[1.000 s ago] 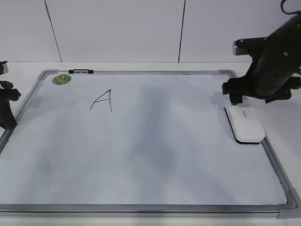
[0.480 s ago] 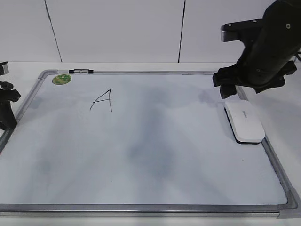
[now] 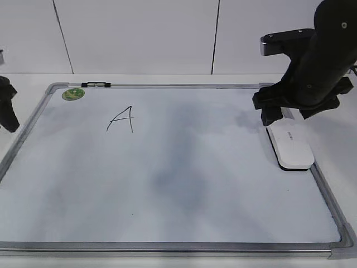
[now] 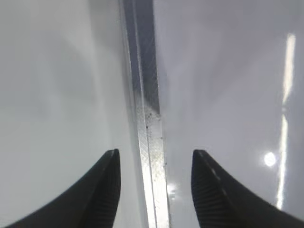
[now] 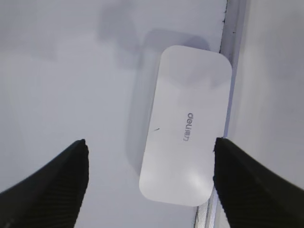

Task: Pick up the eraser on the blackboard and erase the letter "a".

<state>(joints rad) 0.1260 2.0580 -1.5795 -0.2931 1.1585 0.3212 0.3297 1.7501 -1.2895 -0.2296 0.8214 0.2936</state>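
The white eraser (image 3: 290, 145) lies flat on the blackboard (image 3: 195, 178) against its right frame; it also shows in the right wrist view (image 5: 187, 126), grey lettering up. My right gripper (image 3: 289, 114) hangs open above the eraser's far end, with the eraser between its fingers (image 5: 149, 142) and untouched. An angular capital "A" (image 3: 121, 119) is drawn at the upper left. No lowercase letter "a" shows in any view. My left gripper (image 3: 6, 106) is open at the board's left edge and straddles the metal frame (image 4: 149, 123) from above (image 4: 156, 152).
A round green sticker (image 3: 73, 94) sits at the board's far left corner, with a small black clip (image 3: 96, 85) on the top frame beside it. A tiny black dot (image 3: 132, 214) marks the lower board. Grey smudges cover the middle. A white wall stands behind.
My right arm rose a little and shifted slightly left, still above the eraser's far end. My left gripper moved up at the left edge. The eraser has not moved.
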